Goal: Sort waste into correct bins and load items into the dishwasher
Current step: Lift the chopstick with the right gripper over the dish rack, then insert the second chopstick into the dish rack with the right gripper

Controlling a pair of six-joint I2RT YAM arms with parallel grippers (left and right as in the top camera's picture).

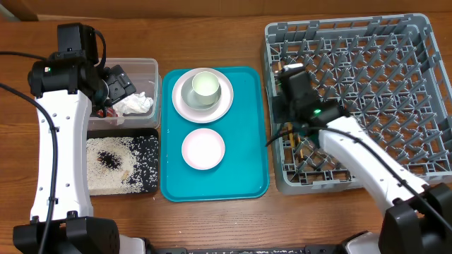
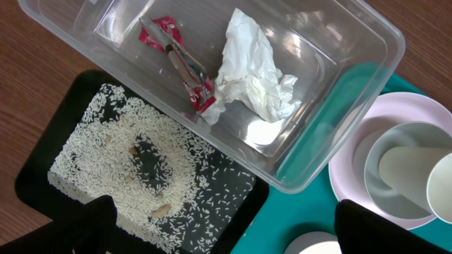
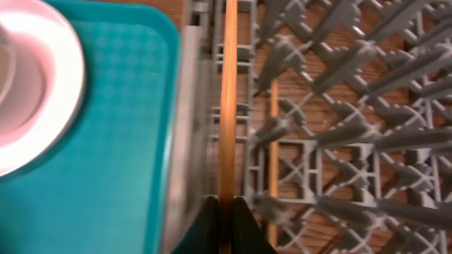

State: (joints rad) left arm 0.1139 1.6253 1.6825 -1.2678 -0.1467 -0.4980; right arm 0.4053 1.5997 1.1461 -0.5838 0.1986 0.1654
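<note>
The right hand (image 3: 226, 215) is clenched on a chopstick (image 3: 227, 99) at the rack's (image 1: 422, 28) edge beside the teal tray (image 1: 247, 141). The left hand (image 1: 116, 83) hangs released above the tub (image 2: 353, 77). Napkin (image 2: 251, 70) and wrapper (image 2: 176, 60) lie in the tub and rice (image 2: 106, 148) in the black tray (image 2: 39, 169), so the waste looks sorted. Plate (image 1: 182, 109), stacked bowl (image 2: 385, 152), cup (image 2: 439, 190) and second bowl (image 1: 203, 149) sit on the teal tray, not yet loaded.

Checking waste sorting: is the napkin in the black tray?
No, the napkin lies in the clear tub beside the wrapper.
</note>
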